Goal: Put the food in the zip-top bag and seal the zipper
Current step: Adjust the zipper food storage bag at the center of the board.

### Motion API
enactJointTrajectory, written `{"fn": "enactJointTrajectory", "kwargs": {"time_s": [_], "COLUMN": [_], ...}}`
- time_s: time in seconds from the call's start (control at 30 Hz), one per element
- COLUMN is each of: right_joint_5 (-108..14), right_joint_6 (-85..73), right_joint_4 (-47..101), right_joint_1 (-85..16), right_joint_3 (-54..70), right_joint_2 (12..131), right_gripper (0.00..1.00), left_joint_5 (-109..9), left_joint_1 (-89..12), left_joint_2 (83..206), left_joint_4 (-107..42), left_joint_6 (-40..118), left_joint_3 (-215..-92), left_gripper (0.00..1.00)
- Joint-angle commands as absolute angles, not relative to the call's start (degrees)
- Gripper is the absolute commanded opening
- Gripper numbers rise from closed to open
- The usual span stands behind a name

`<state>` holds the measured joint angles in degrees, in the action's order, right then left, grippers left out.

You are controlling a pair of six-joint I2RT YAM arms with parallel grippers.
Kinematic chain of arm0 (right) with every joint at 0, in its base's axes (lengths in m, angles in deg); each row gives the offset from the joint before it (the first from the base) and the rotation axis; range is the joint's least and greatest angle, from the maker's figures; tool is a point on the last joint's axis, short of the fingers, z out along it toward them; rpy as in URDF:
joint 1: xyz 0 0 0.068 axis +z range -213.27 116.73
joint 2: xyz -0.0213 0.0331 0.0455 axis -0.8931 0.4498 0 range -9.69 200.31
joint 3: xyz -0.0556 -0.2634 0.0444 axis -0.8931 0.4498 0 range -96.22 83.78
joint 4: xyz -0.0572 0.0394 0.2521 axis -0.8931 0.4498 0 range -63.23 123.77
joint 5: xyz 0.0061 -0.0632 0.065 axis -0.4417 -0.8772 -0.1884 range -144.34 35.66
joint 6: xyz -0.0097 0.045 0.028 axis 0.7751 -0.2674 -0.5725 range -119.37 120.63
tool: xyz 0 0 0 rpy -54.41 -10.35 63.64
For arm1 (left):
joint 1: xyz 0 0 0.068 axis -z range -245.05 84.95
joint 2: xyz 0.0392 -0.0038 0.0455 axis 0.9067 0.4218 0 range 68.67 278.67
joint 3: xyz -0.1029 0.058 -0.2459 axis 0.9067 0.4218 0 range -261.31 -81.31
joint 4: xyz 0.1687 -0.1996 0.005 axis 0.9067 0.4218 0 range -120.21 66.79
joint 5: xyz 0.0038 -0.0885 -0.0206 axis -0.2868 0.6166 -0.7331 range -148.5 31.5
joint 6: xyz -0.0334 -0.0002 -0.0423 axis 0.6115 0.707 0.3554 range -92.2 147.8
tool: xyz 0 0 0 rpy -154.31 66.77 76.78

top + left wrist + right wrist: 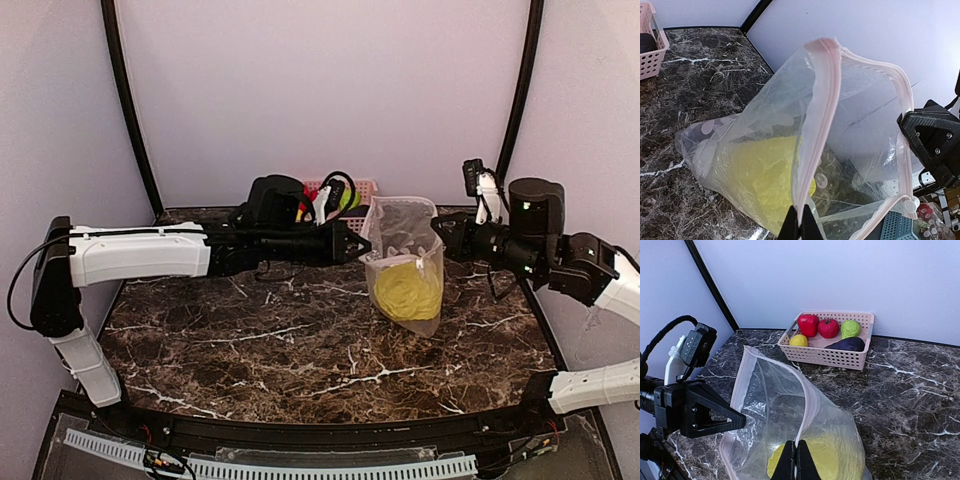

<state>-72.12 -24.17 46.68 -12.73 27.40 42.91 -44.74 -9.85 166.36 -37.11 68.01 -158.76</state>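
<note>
Clear zip-top bag (402, 228) held open, left gripper (362, 243) pinched shut on its left mouth edge, right gripper (438, 231) clamped on the opposite edge, cabbage (406, 291) inside, basket (364, 186) behind.

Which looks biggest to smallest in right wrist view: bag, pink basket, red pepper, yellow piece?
1. zip-top bag, but it is nearest the camera, so its rank against the basket is unsure
2. pink basket
3. red pepper
4. yellow piece
</note>
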Motion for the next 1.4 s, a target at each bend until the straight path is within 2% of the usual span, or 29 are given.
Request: {"fn": "enactJointTrajectory", "kwargs": {"time_s": [0.0,0.2,0.37,0.67,0.9,1.13,1.33,1.37], "right_joint_5": [-78.8,-82.2,-76.3,-61.6,-51.1,-45.0,-43.2,-44.1], "right_joint_6": [-21.3,-18.7,-18.6,-22.8,-28.7,-37.3,-37.8,-37.0], "right_joint_4": [50.8,52.7,51.0,42.3,32.3,24.2,27.8,29.3], "right_joint_1": [-13.0,-13.0,-13.0,-12.8,-10.7,-8.1,-8.1,-8.1], "right_joint_3": [23.6,22.1,23.8,28.6,26.4,22.5,19.0,18.6], "right_joint_2": [41.4,38.5,39.0,44.6,52.7,65.9,74.8,75.0], "right_gripper": [0.0,0.0,0.0,0.0,0.0,0.0,0.0,0.05], "left_joint_5": [-40.9,-37.2,-38.7,-45.4,-55.2,-60.4,-57.0,-56.6], "left_joint_1": [-9.7,-9.7,-9.7,-10.3,-10.8,-14.2,-19.8,-20.9], "left_joint_2": [169.8,174.3,173.0,155.6,140.5,137.3,137.7,137.8], "left_joint_4": [-36.2,-37.3,-36.0,-31.9,-8.9,14.7,18.5,18.2], "left_joint_6": [66.1,64.8,62.8,60.1,53.0,46.1,43.0,42.2], "left_joint_3": [-163.6,-167.9,-166.7,-153.0,-155.8,-167.7,-164.4,-162.6], "left_gripper": [0.01,0.01,0.01,0.01,0.01,0.01,0.01,0.01]}}
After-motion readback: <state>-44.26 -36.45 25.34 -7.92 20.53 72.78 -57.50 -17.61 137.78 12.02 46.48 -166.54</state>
